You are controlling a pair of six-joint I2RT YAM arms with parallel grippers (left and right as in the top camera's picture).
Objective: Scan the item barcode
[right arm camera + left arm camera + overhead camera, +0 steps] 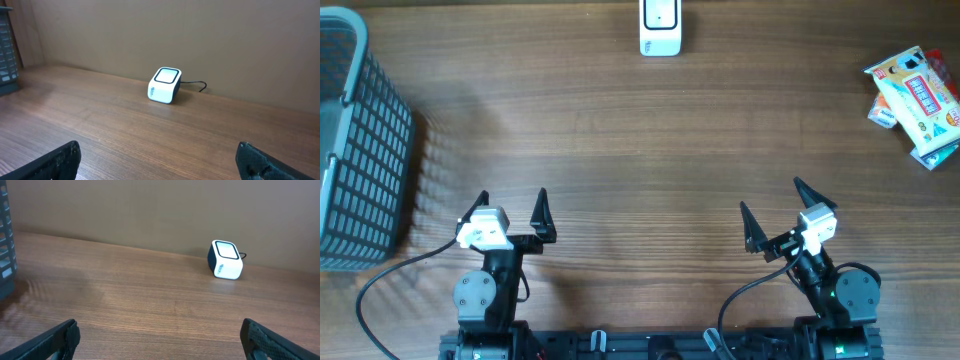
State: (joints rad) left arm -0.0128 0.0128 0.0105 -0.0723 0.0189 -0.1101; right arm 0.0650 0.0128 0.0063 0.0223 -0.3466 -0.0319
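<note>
Item to scan: a small stack of printed packets (917, 95) at the far right edge of the table (640, 140), well apart from both arms & from the scanner (660, 28). The scanner sits at the far-centre edge w/ its window facing up. The stack looks like 2 or 3 flat pouches lying overlapped. Top one is orange/white w/ a red label, and a blue one pokes out underneath. No barcode shows from overhead; prob. on the underside, can't tell.

Handling, my guess: light, thin, film-wrapped, so soft, crinkly & a bit slippery. Contents may crush if squeezed hard. They lie flat, so there is little to bite on. Best bet: take the top pouch by a free edge or corner that overhangs the stack, pinching across its thickness w/ a gentle close. Risks: the lower packets drag along, or the pouch flops once lifted, so the barcode side may need turning towards the scanner window.

The left pincer (512, 195) has its fingers spread wide, nothing btwn them. The right pincer (770, 194) is the same, wide & empty. Both sit at the near edge, and the right one is nearer the packets.

Surface: brown wood-grain table, smooth, matte. A grey mesh basket (360, 150) stands at the left edge. A plain brown wall runs behind the far edge, and a thin black cable (195, 84) goes from the scanner towards it.
</note>
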